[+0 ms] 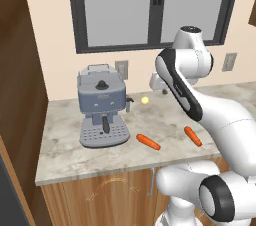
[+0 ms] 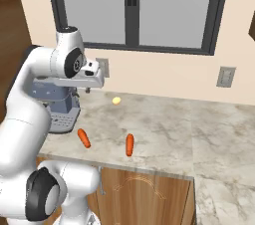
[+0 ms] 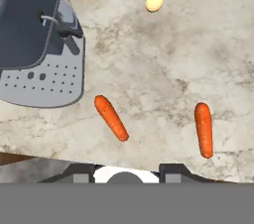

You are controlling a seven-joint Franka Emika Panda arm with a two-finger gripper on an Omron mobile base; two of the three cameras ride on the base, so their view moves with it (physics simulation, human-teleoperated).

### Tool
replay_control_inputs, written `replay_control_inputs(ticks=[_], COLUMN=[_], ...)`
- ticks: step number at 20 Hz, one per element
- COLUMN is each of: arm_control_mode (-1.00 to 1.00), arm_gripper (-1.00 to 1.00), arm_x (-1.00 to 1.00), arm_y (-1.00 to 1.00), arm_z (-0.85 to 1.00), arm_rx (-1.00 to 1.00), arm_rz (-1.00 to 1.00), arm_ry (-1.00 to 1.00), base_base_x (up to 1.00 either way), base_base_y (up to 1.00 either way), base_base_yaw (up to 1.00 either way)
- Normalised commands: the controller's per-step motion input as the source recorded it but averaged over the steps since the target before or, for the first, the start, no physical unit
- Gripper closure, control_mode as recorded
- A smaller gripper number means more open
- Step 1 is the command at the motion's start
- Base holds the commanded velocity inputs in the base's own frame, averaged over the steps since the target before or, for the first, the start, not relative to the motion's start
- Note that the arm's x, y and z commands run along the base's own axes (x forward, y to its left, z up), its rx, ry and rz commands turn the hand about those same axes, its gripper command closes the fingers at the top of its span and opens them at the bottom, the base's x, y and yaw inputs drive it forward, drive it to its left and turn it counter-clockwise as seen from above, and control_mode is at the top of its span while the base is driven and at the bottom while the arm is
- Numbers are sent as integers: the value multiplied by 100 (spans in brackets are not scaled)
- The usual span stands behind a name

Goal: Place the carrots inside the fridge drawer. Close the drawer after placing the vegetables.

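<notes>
Two bright orange carrots lie apart on the marble counter near its front edge. The left carrot rests just in front of the coffee machine's right side. About a hand's width to its right is the other carrot. My gripper hangs well above the counter and looks down on both carrots. Its fingertips stand wide apart and open, with nothing between them. The fridge drawer is out of view.
A grey-blue coffee machine stands at the counter's left. A tiny yellow ball sits near the back wall. A tall wooden cabinet borders the counter's left end.
</notes>
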Motion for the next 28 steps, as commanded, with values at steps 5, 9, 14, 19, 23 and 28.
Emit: replay_control_inputs(ticks=[5,9,14,19,23,28], arm_control_mode=[-100,-100,-100,-100,-100,-100], arm_gripper=[-100,-100,-100,-100,-100,-100], arm_x=[-40,-23,0,2,10,18], arm_y=[0,-10,-49,-82,-76,-47], arm_z=[-11,-71,-78,-85,-55,-45], arm_rx=[0,0,6,14,18,6], arm_rz=[0,-6,-5,-3,0,0], arm_ry=[-1,8,21,15,13,6], base_base_x=[0,0,0,0,0,0], base_base_y=[0,0,0,0,0,0], base_base_yaw=[0,0,0,0,0,0])
